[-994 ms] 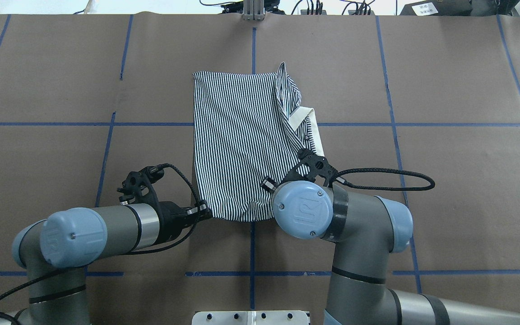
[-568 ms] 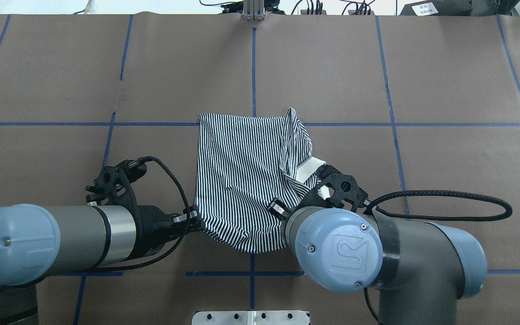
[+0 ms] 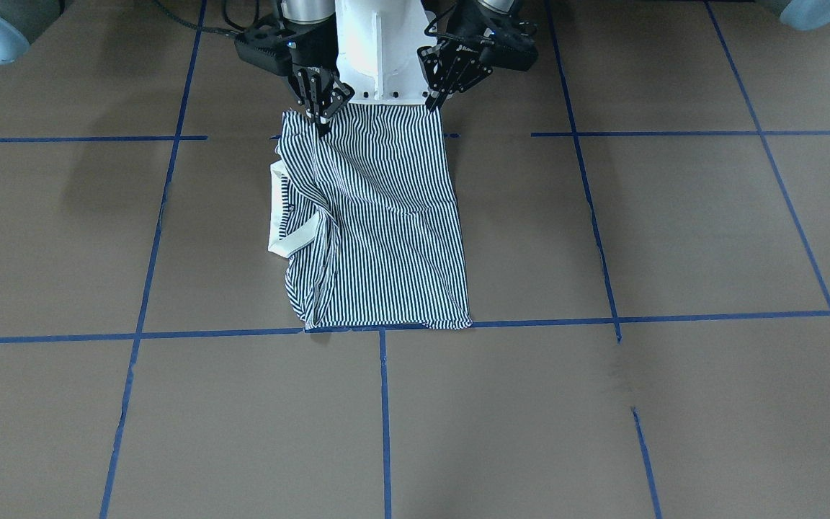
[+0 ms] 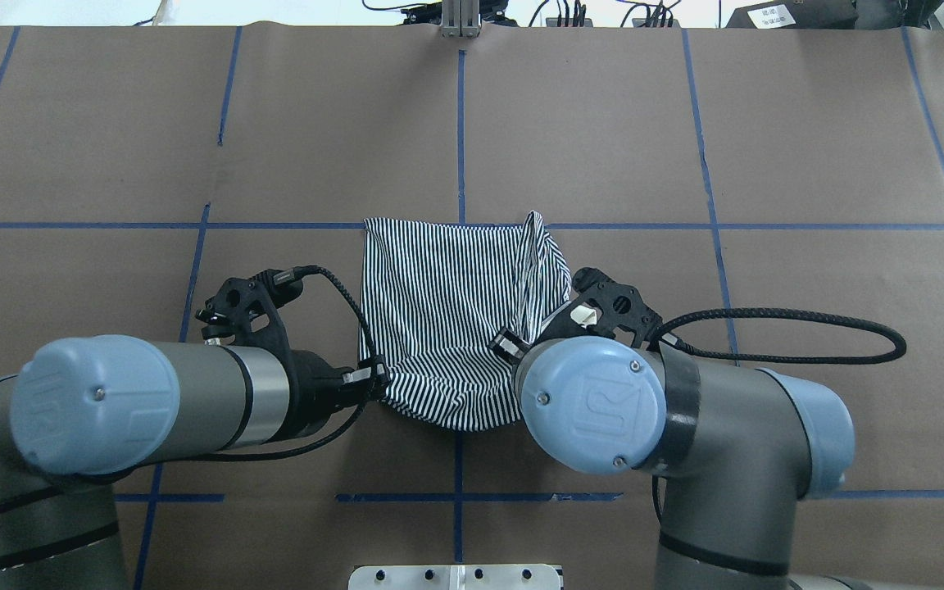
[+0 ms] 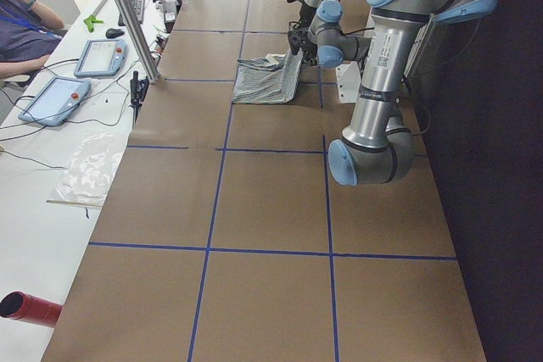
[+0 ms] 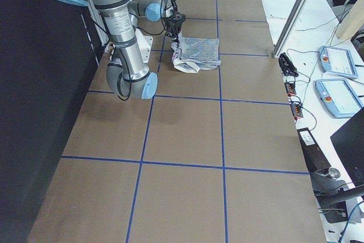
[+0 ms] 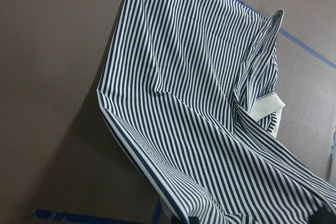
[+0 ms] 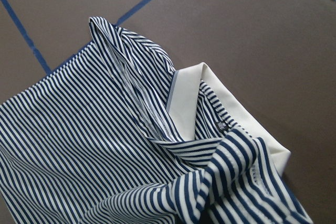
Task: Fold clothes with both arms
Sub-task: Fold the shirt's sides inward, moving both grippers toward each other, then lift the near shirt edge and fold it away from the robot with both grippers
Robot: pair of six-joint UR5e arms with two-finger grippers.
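The clothes, a navy-and-white striped polo shirt (image 4: pixel 443 311), lie partly folded at the table's middle, with the far edge on a blue tape line. The cream collar (image 3: pixel 278 220) pokes out on my right side and shows close up in the right wrist view (image 8: pixel 191 103). My left gripper (image 4: pixel 377 378) is shut on the shirt's near left corner. My right gripper (image 3: pixel 322 121) is shut on the near right edge by the collar; in the overhead view its wrist hides it. The near edge hangs raised between both grippers (image 3: pixel 435 102).
The white pedestal base (image 4: pixel 456 576) stands just behind the shirt's near edge. Brown paper with blue tape lines (image 4: pixel 710 225) covers the table. Beyond the far edge are a metal post (image 5: pixel 127 14), tablets (image 5: pixel 55 99), a red cylinder (image 5: pixel 30 307) and a seated person (image 5: pixel 25 23).
Both grippers have pulled the shirt toward the robot's base; its far edge slid back onto a tape line. The cloth's near part has been lifted higher and the collar is now tucked near the right wrist.
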